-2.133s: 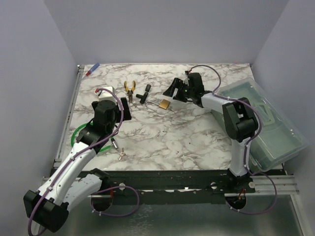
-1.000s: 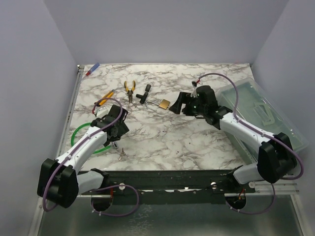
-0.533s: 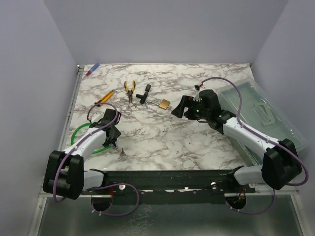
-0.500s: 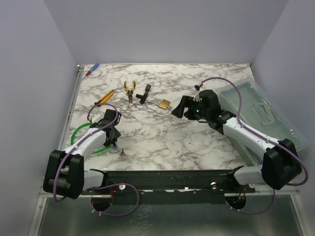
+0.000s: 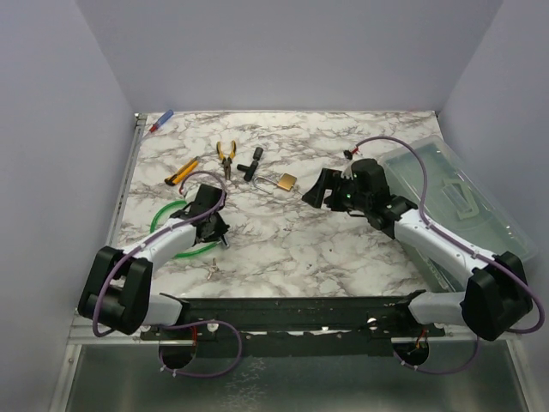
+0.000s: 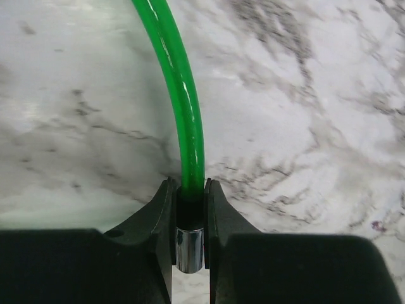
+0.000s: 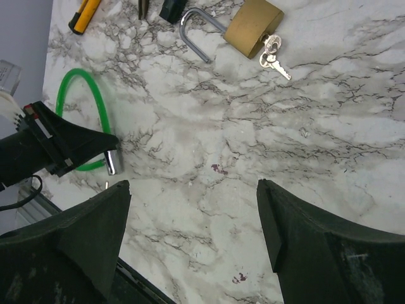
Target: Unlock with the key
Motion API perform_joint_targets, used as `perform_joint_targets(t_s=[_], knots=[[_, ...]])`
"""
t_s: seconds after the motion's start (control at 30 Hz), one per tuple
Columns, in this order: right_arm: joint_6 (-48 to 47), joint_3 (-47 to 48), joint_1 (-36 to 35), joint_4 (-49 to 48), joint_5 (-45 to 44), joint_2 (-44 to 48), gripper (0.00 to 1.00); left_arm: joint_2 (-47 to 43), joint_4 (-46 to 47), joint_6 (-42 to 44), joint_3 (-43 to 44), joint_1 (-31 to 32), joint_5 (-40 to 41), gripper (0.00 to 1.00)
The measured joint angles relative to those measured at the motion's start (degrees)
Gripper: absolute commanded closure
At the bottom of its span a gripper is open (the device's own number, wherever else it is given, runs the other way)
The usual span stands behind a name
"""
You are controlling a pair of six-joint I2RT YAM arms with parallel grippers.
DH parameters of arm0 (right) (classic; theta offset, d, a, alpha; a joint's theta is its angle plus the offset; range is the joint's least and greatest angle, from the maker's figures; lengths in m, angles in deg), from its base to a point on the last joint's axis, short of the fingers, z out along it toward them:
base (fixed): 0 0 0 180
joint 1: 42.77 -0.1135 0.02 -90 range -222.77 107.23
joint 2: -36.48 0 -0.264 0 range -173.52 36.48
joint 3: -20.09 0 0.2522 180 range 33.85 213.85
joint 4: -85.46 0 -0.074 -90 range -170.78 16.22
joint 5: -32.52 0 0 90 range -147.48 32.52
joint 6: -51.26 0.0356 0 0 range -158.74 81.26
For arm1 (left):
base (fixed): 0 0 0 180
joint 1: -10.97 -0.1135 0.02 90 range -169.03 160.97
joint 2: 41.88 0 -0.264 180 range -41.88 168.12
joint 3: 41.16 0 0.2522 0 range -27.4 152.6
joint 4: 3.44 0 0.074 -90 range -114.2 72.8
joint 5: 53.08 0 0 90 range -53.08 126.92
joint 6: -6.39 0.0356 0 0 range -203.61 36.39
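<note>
Marble counter: left hand clenched on metal end of green cable lock, front left; right hand released, hovering above counter middle. Brass padlock lies toward rear centre, keys at its base.

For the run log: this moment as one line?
left gripper: jaws shut on green cable lock end | right gripper: open, empty | brass padlock: keys attached
</note>
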Motion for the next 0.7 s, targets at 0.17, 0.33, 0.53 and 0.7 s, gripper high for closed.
perform_joint_targets(t_s=[0.17, 0.33, 0.53, 0.7], knots=[[-0.04, -0.35, 0.0, 1.22, -1.7, 2.36, 0.14, 5.88, 3.61, 2.64, 5.75, 7.65, -1.57, 0.98], [-0.07, -1.25, 0.0, 3.41, -4.02, 5.79, 0.14, 14.38, 6.91, 4.94, 12.41, 14.4, -2.8, 0.98], [-0.07, -3.5, 0.0, 5.86, -7.56, 10.6, 0.13, 21.51, 8.39, 7.45, 17.86, 18.73, -5.53, 0.67], [-0.09, -4.37, 0.02, 7.32, -9.62, 12.2, 0.13, 22.73, 10.19, 8.26, 19.06, 20.28, -7.3, 0.32]])
